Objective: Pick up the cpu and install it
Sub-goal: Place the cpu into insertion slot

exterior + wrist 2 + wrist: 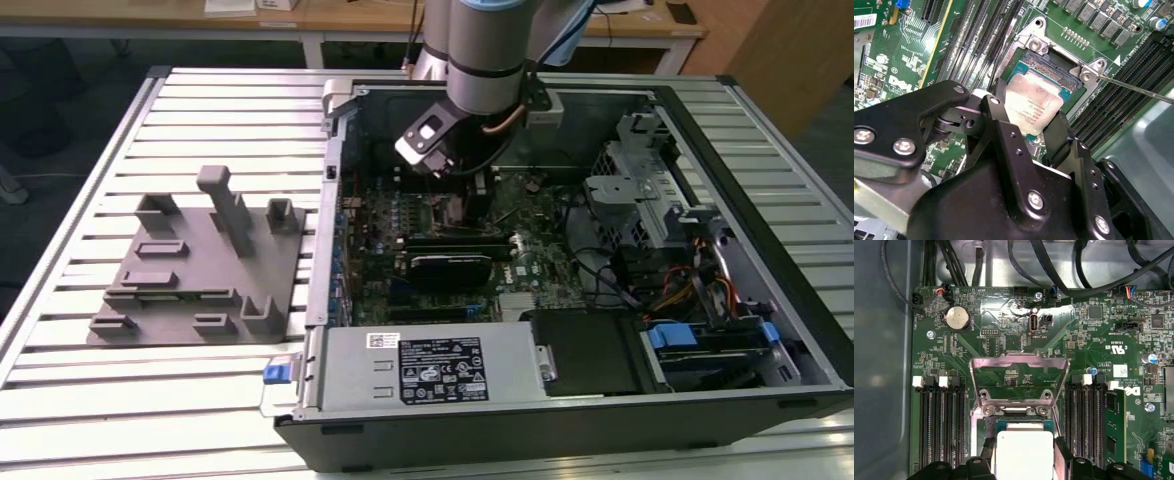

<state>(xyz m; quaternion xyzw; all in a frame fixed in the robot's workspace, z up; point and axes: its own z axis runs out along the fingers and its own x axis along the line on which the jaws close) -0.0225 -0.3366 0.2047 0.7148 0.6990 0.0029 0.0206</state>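
Pinching the cpu (1024,455) by two opposite edges, the gripper (1028,107) holds it tilted just over the open socket (1050,69) on the motherboard (1004,305), inside a computer case (534,430) on a slatted table (174,120). The socket's load plate (1014,397) stands raised. A grey fixture (200,270) sits beside the case, on the exterior view's left.

On my exterior view the arm (487,45) is a smooth silver-grey tube. A dark cable (571,40) runs beside it, and there is a coppery loop (503,120) near the wrist. A white-and-black camera block (430,140) is bolted on there. In the second wrist view I see my gripper (1029,112) in matte black, its angular links pinned by round silver screws (1035,200).
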